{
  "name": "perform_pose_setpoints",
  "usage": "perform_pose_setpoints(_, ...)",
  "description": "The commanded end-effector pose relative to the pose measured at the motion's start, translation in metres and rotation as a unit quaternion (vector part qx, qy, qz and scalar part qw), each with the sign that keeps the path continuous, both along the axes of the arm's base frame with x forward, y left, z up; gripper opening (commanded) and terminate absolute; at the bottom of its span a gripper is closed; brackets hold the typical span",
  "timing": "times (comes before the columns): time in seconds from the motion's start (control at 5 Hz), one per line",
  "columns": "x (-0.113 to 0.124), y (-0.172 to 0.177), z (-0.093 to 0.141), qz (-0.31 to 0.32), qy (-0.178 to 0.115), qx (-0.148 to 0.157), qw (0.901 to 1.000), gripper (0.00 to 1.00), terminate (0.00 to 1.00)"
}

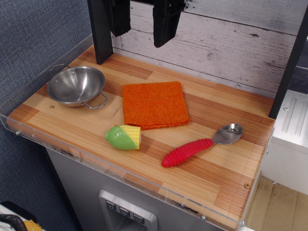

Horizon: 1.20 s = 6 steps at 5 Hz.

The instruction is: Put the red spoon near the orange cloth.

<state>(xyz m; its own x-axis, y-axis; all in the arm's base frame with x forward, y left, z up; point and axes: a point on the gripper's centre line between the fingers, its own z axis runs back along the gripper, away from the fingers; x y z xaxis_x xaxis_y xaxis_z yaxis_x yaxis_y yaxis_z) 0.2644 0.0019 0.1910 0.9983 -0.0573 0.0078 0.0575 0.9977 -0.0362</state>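
I am looking down on a wooden table (216,178) that is filling most of my view, with a clear plastic lip running along its front and left edges. Behind it a whitewashed plank wall (226,43) is closing off the back.

The gripper (143,21) is hanging at the top of my picture, well above the table and touching nothing. I am seeing two dark fingers (166,24) standing spread, with the wall showing between them, and nothing held.

The orange cloth (155,104) is lying flat and folded near the middle of the table. To its left, a steel bowl (76,85) with two wire handles is sitting upright, just beside the cloth's left edge but not touching it as far as I can tell.

The red spoon (202,145) is lying on the wood to the right of and in front of the cloth, apart from it, its red ribbed handle pointing toward the front left and its silver bowl toward the back right.

A toy corn (124,137), yellow and green, is resting on its side just in front of the cloth's front left corner, between the steel bowl and the spoon.
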Motion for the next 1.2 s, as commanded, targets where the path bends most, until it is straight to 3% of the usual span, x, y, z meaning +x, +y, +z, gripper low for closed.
perform_pose_setpoints(0.0, 0.0, 0.0, 0.0, 0.0, 0.0, 0.0, 1.0, 1.0, 0.0)
perform_pose_setpoints(0.2, 0.009, -0.009, -0.004, -0.055, -0.003, -0.002, 0.9985, 1.0, 0.0)
perform_pose_setpoints(0.6, 0.016, -0.042, 0.007, -0.144, -0.031, 0.022, 0.9888, 1.0, 0.0)
perform_pose_setpoints(0.8, 0.001, -0.057, 0.008, -0.208, -0.051, 0.032, 0.9763, 1.0, 0.0)
perform_pose_setpoints(1.0, -0.012, -0.067, -0.004, -0.252, -0.038, 0.05, 0.9656, 1.0, 0.0)
